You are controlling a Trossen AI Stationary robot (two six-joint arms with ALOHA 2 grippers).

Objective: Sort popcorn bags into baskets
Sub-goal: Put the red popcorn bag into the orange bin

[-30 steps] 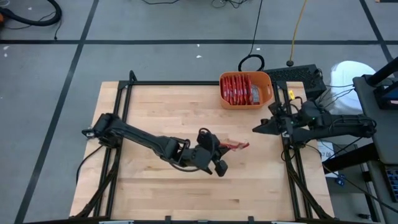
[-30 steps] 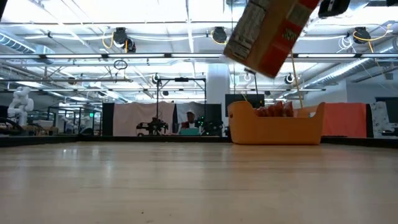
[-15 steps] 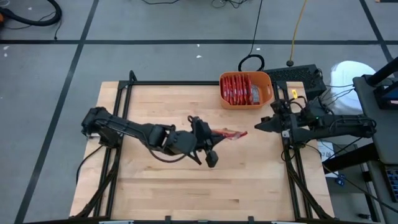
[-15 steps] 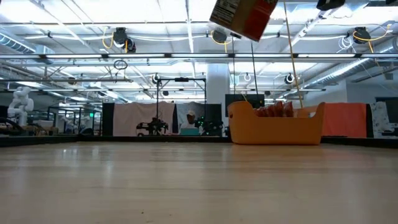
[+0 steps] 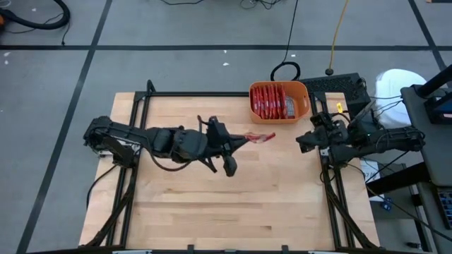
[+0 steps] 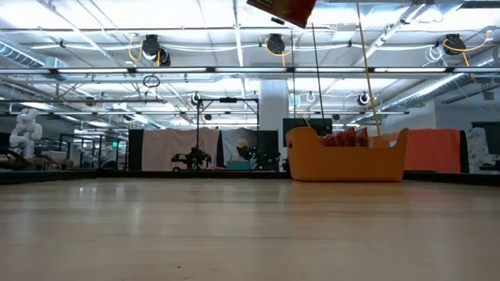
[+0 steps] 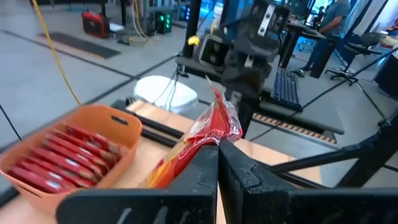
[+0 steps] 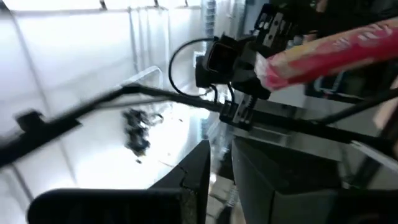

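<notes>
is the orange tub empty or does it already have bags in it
Not empty. The tub holds a row of red bags standing on edge, filling most of it.

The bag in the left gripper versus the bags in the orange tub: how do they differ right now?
The held popcorn bag hangs in the air over the table, pinched in the left gripper; the packed bags rest in the orange tub. The held one is alone; the packed ones stand on edge in a row. All are red packets.
</notes>
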